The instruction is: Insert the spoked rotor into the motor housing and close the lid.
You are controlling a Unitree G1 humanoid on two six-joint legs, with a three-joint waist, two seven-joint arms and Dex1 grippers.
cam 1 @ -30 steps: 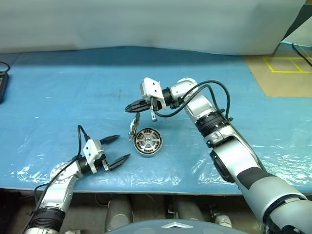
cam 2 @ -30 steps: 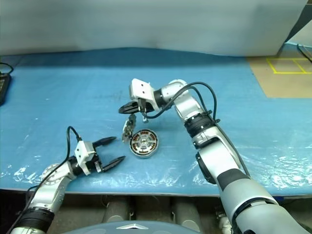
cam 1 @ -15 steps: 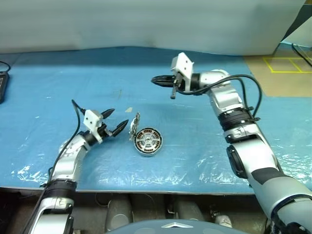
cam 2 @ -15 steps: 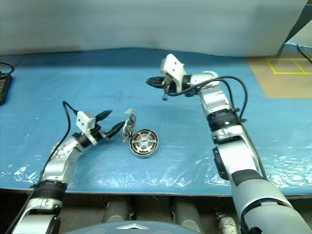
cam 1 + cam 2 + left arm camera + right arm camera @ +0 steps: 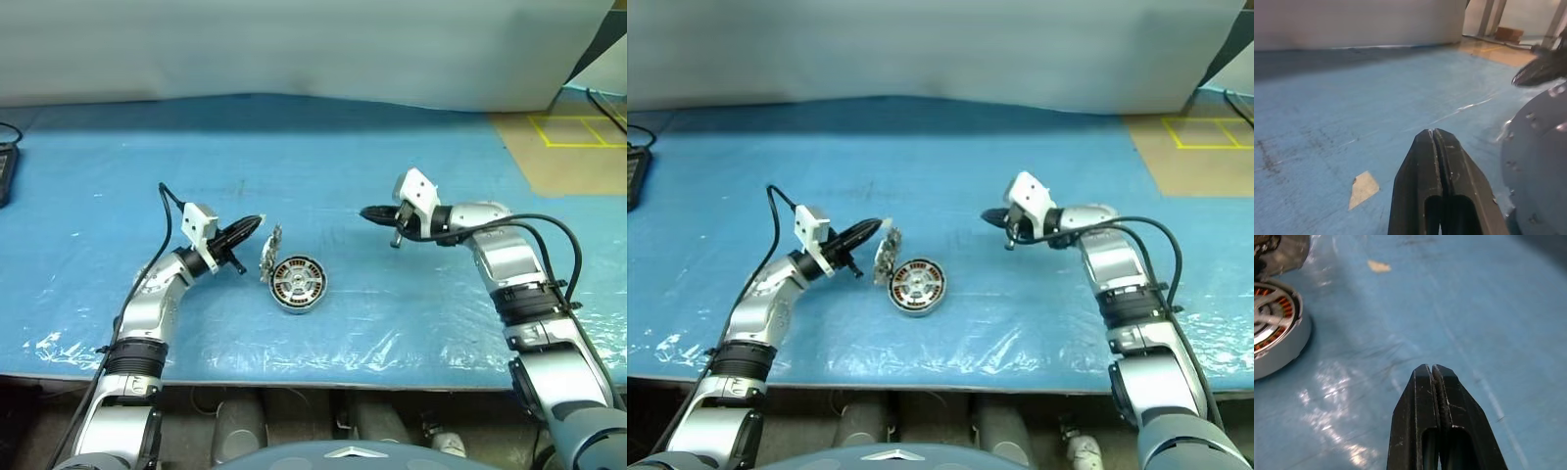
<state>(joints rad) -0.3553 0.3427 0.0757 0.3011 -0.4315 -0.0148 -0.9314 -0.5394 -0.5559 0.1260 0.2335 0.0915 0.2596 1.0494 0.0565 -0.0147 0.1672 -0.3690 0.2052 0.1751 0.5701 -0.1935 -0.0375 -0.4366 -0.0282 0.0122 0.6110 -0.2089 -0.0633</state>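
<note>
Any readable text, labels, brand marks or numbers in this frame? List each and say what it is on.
No readable text, label, brand or number.
The motor housing, the lid leaning at its edge, the left gripper and the right gripper carry no readable marking.
Yellow floor markings are plain lines, no characters.
A pale scrap on the blue table cover is blank.

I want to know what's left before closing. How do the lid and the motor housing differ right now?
The lid stands tilted on edge, leaning against the motor housing, which lies flat on the blue table cover. The housing shows copper windings with the silver spoked rotor inside; the lid's near face looks plain grey. The lid sits by the shut left gripper; the housing lies farther off. Both are round, silvery and similar in width.
</note>
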